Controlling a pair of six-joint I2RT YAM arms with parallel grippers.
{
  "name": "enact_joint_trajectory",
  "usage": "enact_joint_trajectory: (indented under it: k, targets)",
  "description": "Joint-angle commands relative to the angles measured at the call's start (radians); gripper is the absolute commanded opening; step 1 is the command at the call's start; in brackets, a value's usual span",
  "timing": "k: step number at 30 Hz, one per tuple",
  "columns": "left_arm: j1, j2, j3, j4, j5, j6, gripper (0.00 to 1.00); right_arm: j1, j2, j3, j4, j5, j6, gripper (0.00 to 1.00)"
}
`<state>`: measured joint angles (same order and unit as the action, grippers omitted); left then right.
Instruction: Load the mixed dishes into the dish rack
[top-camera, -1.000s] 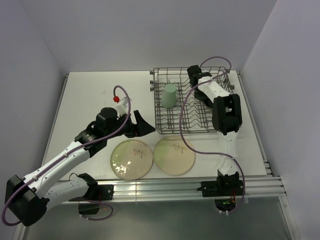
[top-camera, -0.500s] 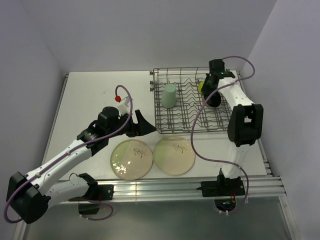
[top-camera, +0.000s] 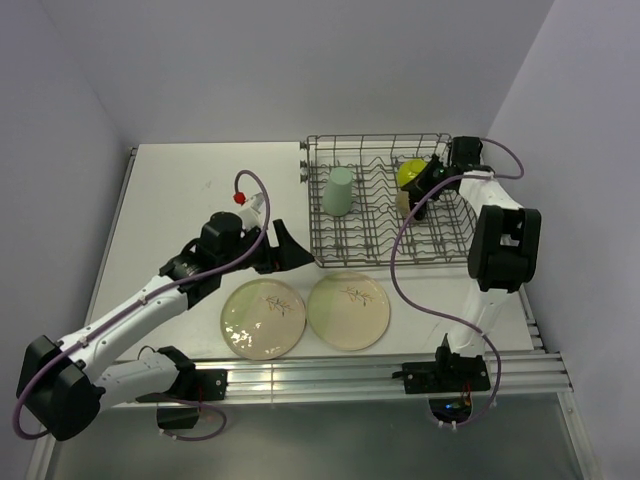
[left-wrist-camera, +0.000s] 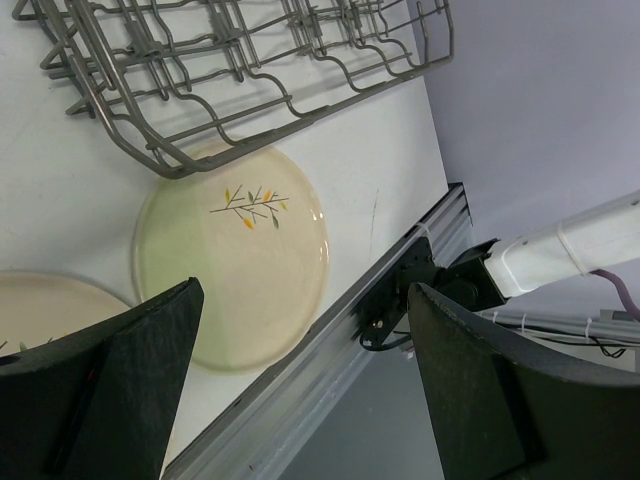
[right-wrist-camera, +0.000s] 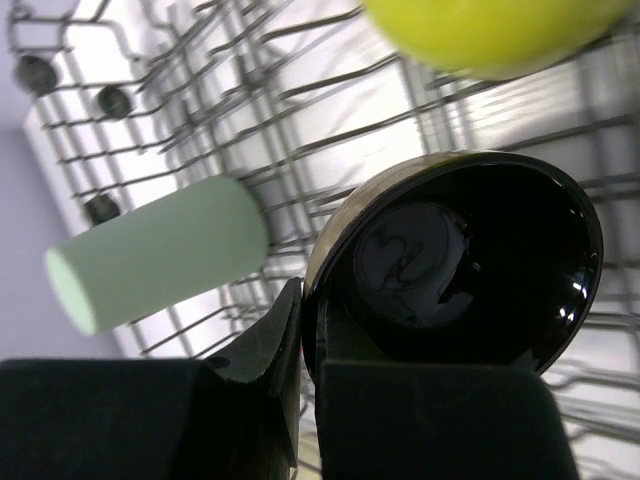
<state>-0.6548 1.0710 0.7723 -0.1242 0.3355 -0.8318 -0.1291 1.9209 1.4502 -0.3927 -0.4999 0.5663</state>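
Observation:
The grey wire dish rack (top-camera: 372, 240) stands at the back right. A pale mint-green cup (top-camera: 338, 190) lies in its left half and a lime-green bowl (top-camera: 411, 172) in its right half. My right gripper (top-camera: 424, 192) hangs over the rack's right half, just in front of the bowl. In the right wrist view this gripper (right-wrist-camera: 312, 340) is shut on the rim of the small dark cup (right-wrist-camera: 460, 270), with the mint cup (right-wrist-camera: 160, 250) and the bowl (right-wrist-camera: 490, 30) beyond. Two cream plates (top-camera: 263, 317) (top-camera: 348, 310) lie on the table before the rack. My left gripper (top-camera: 290, 250) is open and empty above them, by the rack's front left corner.
The left wrist view shows the right-hand plate (left-wrist-camera: 230, 270), a sliver of the other plate (left-wrist-camera: 40, 310), the rack's front edge (left-wrist-camera: 230, 130) and the aluminium rail (left-wrist-camera: 330, 350) at the table's near edge. Walls close in behind and on both sides.
My right arm has risen a little and turned with the dark cup, uncovering the lime bowl. The left arm has shifted only slightly.

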Motion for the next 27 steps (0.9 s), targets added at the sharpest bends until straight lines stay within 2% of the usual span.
enact_joint_trajectory:
  k: [1,8,12,15,18,22,27]
  targets:
    - [0.003,0.013,0.013,0.052,0.016,0.010,0.90,0.000,-0.034,-0.039,0.184,-0.175,0.079,0.00]
    - [0.003,0.024,0.018,0.060,0.017,0.007,0.89,-0.032,-0.014,-0.145,0.385,-0.327,0.211,0.00]
    - [0.004,0.038,0.028,0.063,0.020,0.010,0.89,-0.041,-0.014,-0.171,0.387,-0.316,0.218,0.00]
    - [0.003,0.055,0.036,0.081,0.034,0.005,0.89,-0.066,-0.023,-0.217,0.457,-0.341,0.268,0.00]
    - [-0.014,0.089,0.076,0.060,0.011,0.020,0.88,-0.087,-0.025,-0.232,0.434,-0.321,0.238,0.00]
    - [-0.051,0.112,0.113,0.041,-0.027,0.034,0.87,-0.093,-0.031,-0.218,0.273,-0.230,0.127,0.00]
    - [-0.080,0.165,0.156,0.034,-0.065,0.042,0.87,-0.102,-0.051,-0.249,0.193,-0.123,0.043,0.00]
